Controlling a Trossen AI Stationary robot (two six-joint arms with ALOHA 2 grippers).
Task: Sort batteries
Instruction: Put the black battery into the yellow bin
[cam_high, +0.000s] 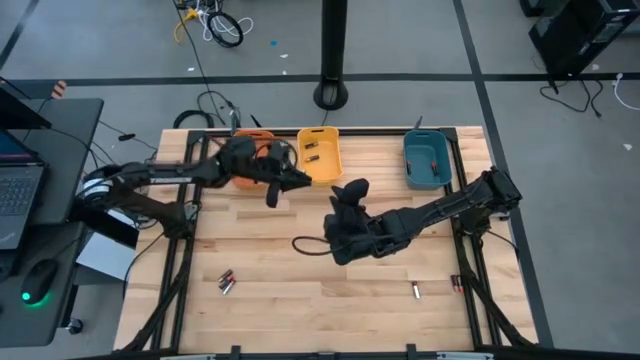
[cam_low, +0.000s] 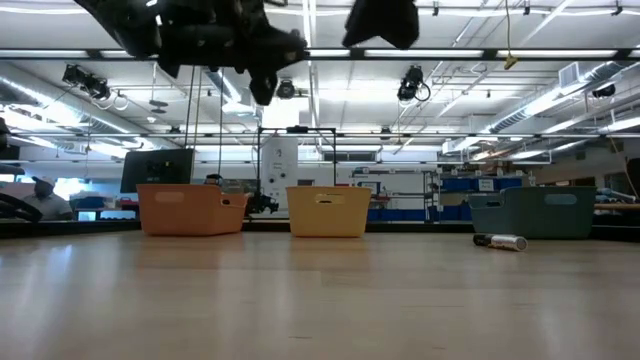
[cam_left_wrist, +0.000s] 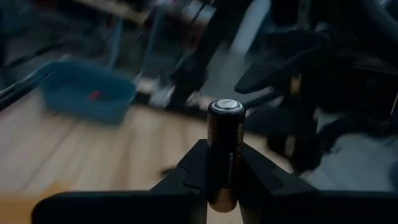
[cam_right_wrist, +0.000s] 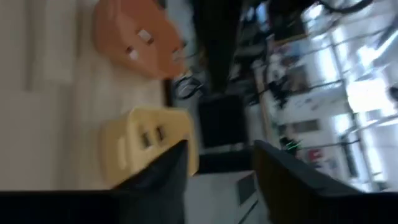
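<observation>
On the pale wood-plank desk (cam_high: 300, 300), small cylindrical batteries lie loose near the front edge: a pair (cam_high: 227, 282) at front left and three (cam_high: 415, 290) at front right. The right gripper (cam_right_wrist: 217, 168) hangs mid-desk with its dark fingers spread, nothing between them. The left gripper (cam_left_wrist: 224, 186) sits farther back by the orange bin (cam_high: 250, 165), pinching a dark, smooth battery (cam_left_wrist: 224, 152) upright, silvery cap showing. Behind stand the yellow bin (cam_high: 322, 155), holding two cells, and the teal bin (cam_high: 427, 160).
</observation>
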